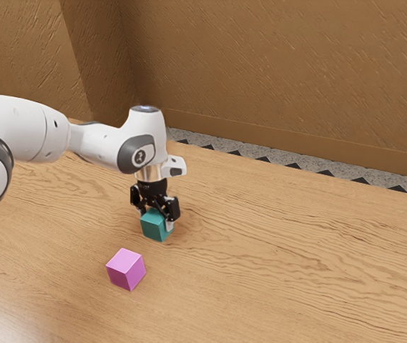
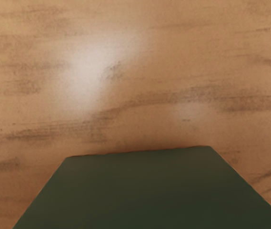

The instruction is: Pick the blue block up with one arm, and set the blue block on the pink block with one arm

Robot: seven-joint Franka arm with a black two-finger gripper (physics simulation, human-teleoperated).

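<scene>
The blue block (image 1: 153, 227), teal in colour, sits on the wooden table (image 1: 296, 250) near its middle. My gripper (image 1: 157, 216) comes straight down on it, with one black finger against each side of its top, shut on the block. In the wrist view the block (image 2: 149, 191) is a dark shape just under the hand, with bare wood beyond it. The pink block (image 1: 126, 269) lies on the table a short way toward the front and the exterior view's left of the blue block, apart from it.
A wooden wall (image 1: 275, 64) runs behind the table, with a strip of grey patterned floor (image 1: 317, 164) at its base. Bare wood stretches to the exterior view's right of both blocks.
</scene>
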